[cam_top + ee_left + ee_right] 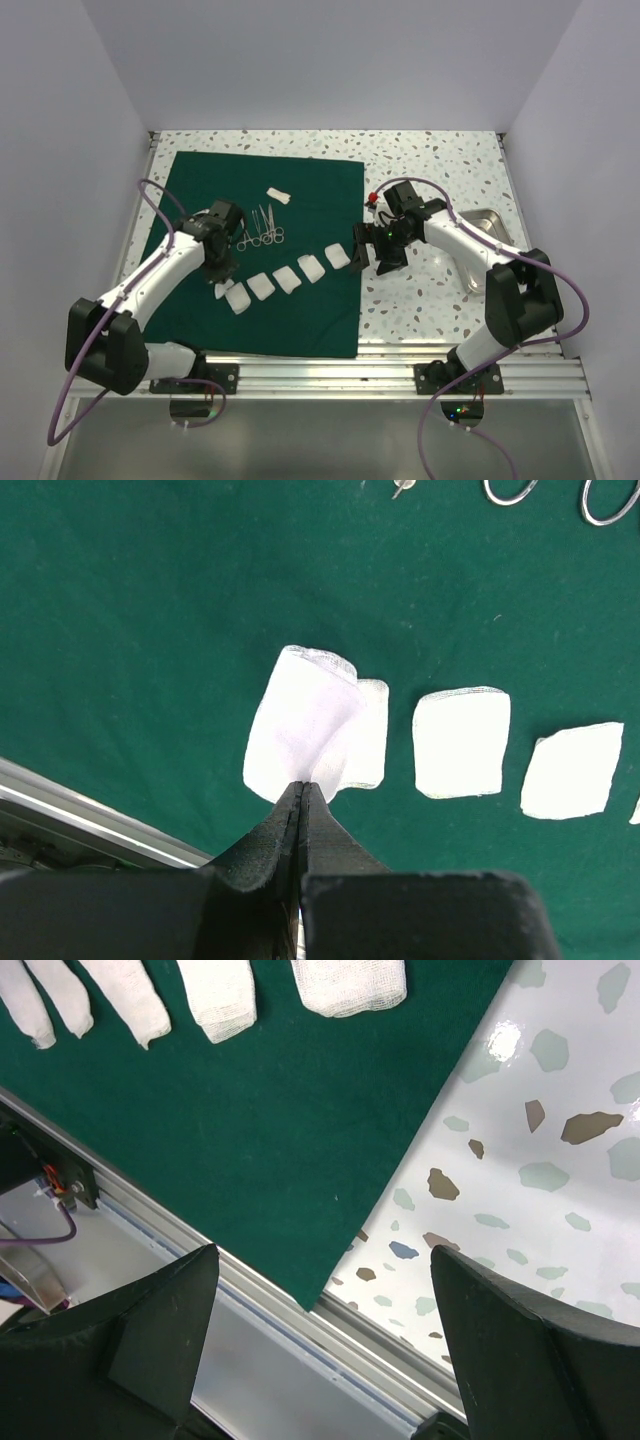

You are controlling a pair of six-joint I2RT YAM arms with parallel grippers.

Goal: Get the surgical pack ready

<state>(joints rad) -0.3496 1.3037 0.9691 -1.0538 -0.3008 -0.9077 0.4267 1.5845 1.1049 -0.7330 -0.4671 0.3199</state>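
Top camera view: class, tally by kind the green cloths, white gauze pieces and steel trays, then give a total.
green cloth: 1
white gauze pieces: 7 (five in a row, one apart farther back, one pinched in the left claw)
steel tray: 1, partly hidden behind the right arm
total: 9

On the surgical pack (200,190), you have open cloth along the far edge and the near edge. Gauze squares (286,279) and ring-handled instruments (262,236) block its middle. Past its right edge, bare surface (440,160) runs to the steel tray (490,213).
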